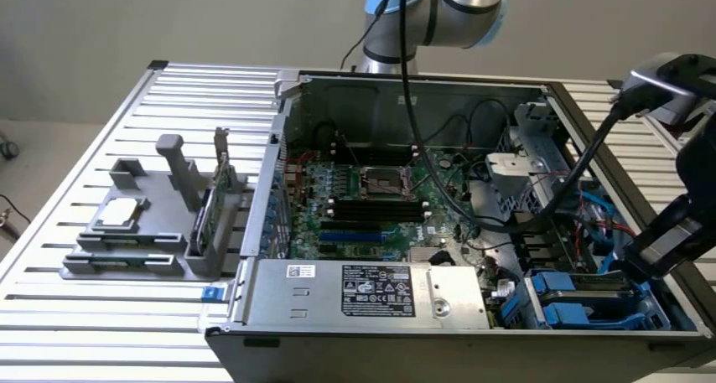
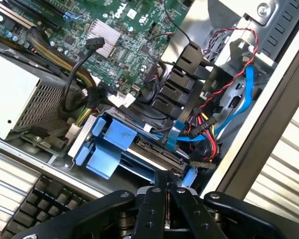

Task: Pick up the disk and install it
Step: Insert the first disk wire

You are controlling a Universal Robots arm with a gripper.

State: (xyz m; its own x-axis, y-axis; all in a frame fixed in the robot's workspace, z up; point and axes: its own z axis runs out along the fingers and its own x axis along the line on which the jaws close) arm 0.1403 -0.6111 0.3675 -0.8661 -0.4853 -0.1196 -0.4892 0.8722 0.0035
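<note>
Here, the black hand [image 2: 165, 186], fingers together, points straight at the silver-grey, blue-railed disk [image 2: 155, 152] beside the grey power-supply box [image 2: 15, 94].

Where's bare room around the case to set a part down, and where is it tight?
Bare slatted table on the exterior view's left, both nearer than the grey fixture and beyond it. Tight: the case corner where the disk sits among cables, near the hand.

The tool [image 2: 168, 191], fingers pressed together, is poised just short of the disk [image 2: 154, 153] in its blue rails; a green circuit board [image 2: 124, 45] lies farther ahead.
</note>
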